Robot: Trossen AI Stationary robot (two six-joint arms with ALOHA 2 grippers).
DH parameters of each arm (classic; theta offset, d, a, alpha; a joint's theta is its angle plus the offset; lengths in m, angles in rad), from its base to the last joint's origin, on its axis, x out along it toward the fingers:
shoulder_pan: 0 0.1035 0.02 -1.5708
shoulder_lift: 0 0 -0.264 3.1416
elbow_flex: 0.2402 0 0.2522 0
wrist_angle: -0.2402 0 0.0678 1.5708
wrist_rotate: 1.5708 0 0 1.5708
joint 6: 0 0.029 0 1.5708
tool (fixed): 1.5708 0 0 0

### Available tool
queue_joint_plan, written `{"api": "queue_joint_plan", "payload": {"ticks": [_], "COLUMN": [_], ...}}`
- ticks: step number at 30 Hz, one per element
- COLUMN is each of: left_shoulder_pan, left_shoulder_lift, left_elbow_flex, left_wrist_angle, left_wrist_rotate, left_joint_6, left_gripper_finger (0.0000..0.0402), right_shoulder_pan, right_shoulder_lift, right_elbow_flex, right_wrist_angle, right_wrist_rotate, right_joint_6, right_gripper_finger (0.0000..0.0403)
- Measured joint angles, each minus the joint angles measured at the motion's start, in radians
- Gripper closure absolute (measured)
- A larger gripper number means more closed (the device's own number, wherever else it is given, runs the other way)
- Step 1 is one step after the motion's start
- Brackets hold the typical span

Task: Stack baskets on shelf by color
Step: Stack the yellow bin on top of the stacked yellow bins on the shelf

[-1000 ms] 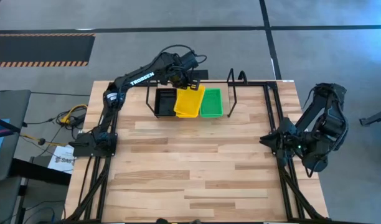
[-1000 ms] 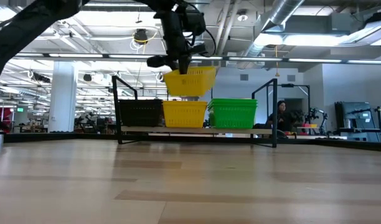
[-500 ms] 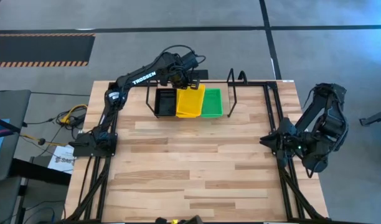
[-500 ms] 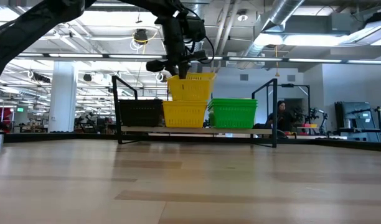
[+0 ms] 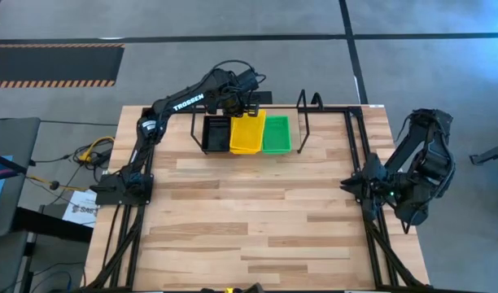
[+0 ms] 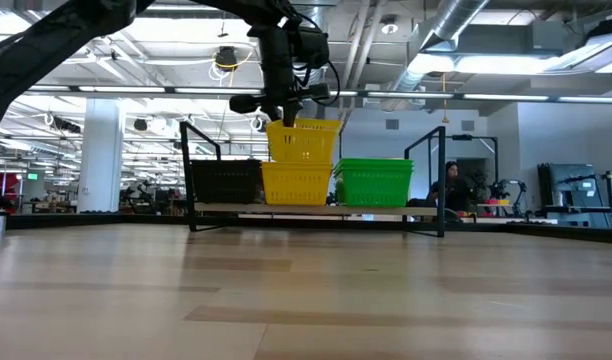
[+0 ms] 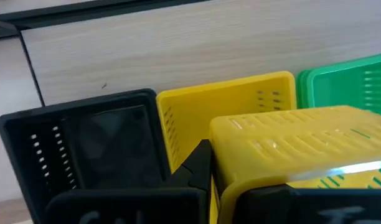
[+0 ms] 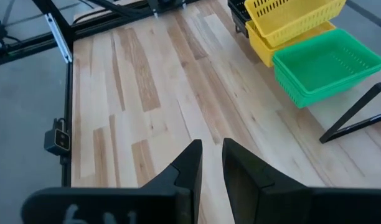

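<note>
Shelf loops (image 5: 308, 100) flank the baskets (image 5: 247, 134); tabletop (image 5: 249, 212) lies open.

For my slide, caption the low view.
Left pincer holds a yellow basket above the yellow stack on the shelf.

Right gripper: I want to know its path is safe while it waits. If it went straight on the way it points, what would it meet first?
Probably the bare tabletop. The right gripper points down across open boards; the green baskets lie off to one side.

The white word "TROSSEN" is printed along the dark upper link of the left arm (image 5: 184, 102) in the high view. No other text can be read.
</note>
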Motion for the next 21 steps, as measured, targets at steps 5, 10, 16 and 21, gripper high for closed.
{"api": "queue_joint_plan", "payload": {"ticks": [5,10,16,21], "left_shoulder_pan": [0.000,0.000,0.000,0.000], "left_shoulder_lift": [0.000,0.000,0.009,0.055], "left_elbow_flex": [0.000,0.000,0.001,-0.001], "left_wrist_angle": [-0.008,-0.008,0.000,0.008], "left_wrist_rotate": [-0.020,-0.029,-0.033,0.027], "left_joint_6": [-0.034,-0.048,-0.070,-0.057], "left_gripper_finger": [0.0401,0.0401,0.0401,0.0401], "right_shoulder_pan": [0.000,0.000,0.000,0.000], "right_shoulder_lift": [0.000,0.000,0.000,0.000], "right_elbow_flex": [0.000,0.000,0.000,0.000], "right_wrist_angle": [-0.014,-0.015,-0.014,-0.012], "right_wrist_rotate": [-0.020,-0.032,-0.033,-0.034], "right_joint_6": [0.000,0.000,-0.013,-0.013], "right_gripper_finger": [0.0321,0.0321,0.0321,0.0321]}}
